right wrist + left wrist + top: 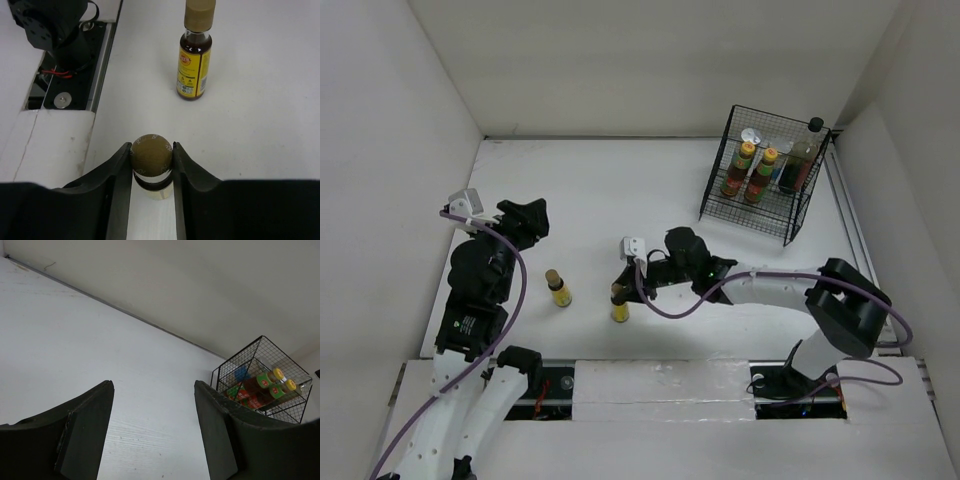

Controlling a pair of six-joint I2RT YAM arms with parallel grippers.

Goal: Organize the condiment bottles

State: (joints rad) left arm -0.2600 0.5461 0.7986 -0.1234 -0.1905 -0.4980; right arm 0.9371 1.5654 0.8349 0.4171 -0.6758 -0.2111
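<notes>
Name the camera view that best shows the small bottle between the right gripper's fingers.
Right wrist view: the small bottle sits close up, its brown cap clamped in the right gripper. The top view shows it tiny, its label unreadable. The left wrist view misses it entirely.

Broad bare table (620, 190) runs from the arms to the back wall, and the left gripper (154, 390), jaws apart, has mostly that ahead of it. Far right corner: the basket (745, 215), bottles (741, 170) crowded along its back, bare wire in front. Down near the arms the left bottle (558, 289) stands near the right bottle (619, 310), whose cap the right gripper (151, 150) pinches, with a lane between the two.
</notes>
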